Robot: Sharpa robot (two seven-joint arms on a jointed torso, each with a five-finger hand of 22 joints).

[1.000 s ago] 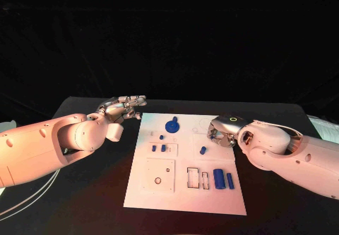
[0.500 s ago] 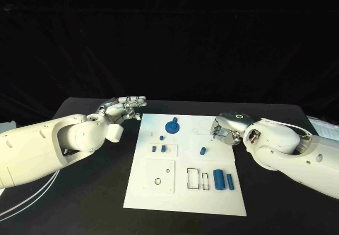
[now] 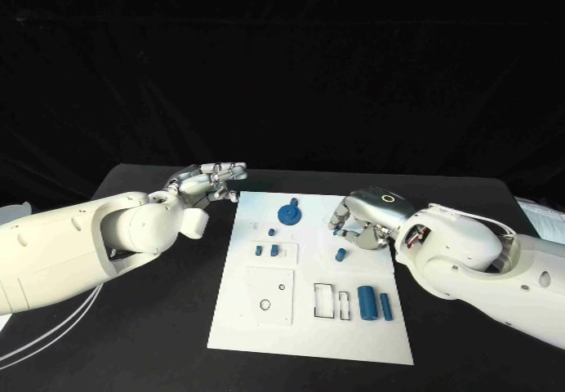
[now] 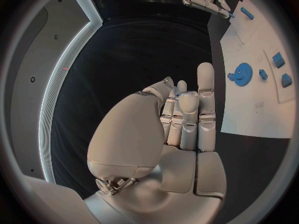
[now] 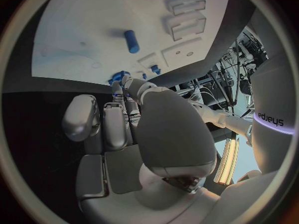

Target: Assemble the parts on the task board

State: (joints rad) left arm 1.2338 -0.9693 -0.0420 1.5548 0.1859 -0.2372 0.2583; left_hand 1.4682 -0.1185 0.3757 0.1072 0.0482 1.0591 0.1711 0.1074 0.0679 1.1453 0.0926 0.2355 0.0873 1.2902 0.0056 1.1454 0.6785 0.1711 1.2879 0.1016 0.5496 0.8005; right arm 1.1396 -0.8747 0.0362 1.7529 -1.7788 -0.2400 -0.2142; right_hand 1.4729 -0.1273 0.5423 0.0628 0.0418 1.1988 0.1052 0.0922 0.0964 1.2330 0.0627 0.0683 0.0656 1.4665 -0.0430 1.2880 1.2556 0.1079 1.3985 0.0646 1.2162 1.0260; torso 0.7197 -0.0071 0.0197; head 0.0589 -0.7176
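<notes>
Your black table (image 3: 141,327) carries the white task board (image 3: 309,327) at its middle, long side running away from the robot.

Left arm (image 3: 71,245) comes in low over the table beside the board's near-left; its left hand (image 3: 210,181) hangs off the board's far-left corner, above bare table. In the left wrist view that hand (image 4: 181,119) has its fingers partly curled, only one nearly straight, thumb folded across the palm, nothing in it.

Right arm (image 3: 495,261) crosses the board's right edge. The right hand (image 3: 359,219) sits over the board's far-right part, fingers pointing down toward the plate. In the right wrist view the fingers (image 5: 115,119) curl forward, with something blue at their tips; you cannot tell from these pictures whether a part is pinched there or merely lies behind them, so the hand's state is uncertain.

Parts on the board, big to small: a blue gear (image 3: 288,212) at the far middle; two blue cylinders (image 3: 367,302) lying side by side at the near right, just beside two slot outlines (image 3: 330,300); a short blue peg (image 3: 340,254) near the right hand; two small blue blocks (image 3: 266,250) left of centre.
</notes>
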